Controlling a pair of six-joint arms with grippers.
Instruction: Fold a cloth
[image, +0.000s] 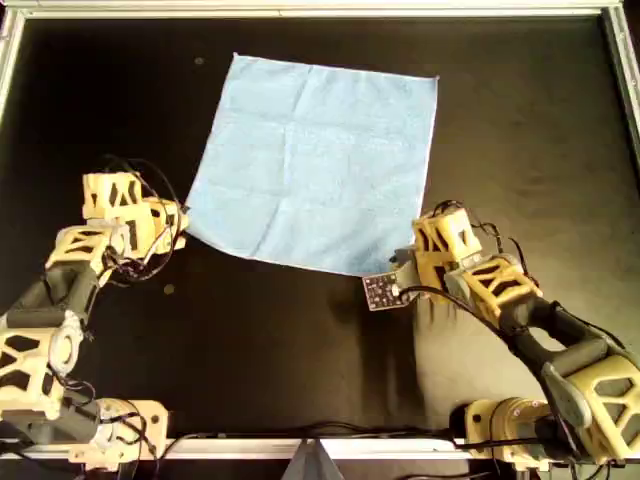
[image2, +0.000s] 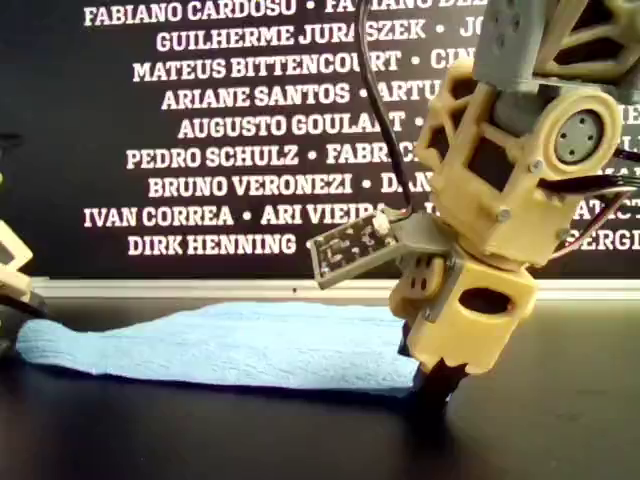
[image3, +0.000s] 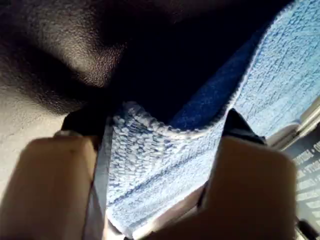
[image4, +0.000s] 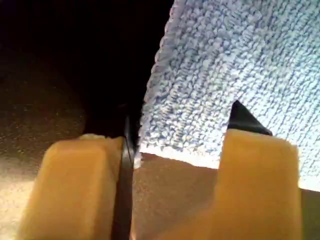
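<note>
A black desk (image: 300, 340) with a pale metal rim filled the overhead view, and the light-blue cloth (image: 315, 160) lay spread flat on it toward the far edge, turned a little askew. In that view the left gripper (image: 180, 222) sat at the cloth's near-left corner and the right gripper (image: 408, 268) at its near-right corner, each at the very edge of the fabric. The exterior view showed a dark wall printed with white names behind the desk; the cloth (image2: 230, 345) lay low on the surface, and the right gripper (image2: 435, 385) stood tip-down on the desk at the cloth's corner on the exterior view's right. In the left wrist view the left gripper (image3: 165, 150) had its fingers (image3: 60, 190) spread on either side of a raised, curled corner of the cloth (image3: 165, 155), the fabric lying between them. In the right wrist view the right gripper (image4: 180, 150) likewise had its fingers (image4: 260, 185) apart, with the corner of the cloth (image4: 210, 90) lying flat between them on the desk.
</note>
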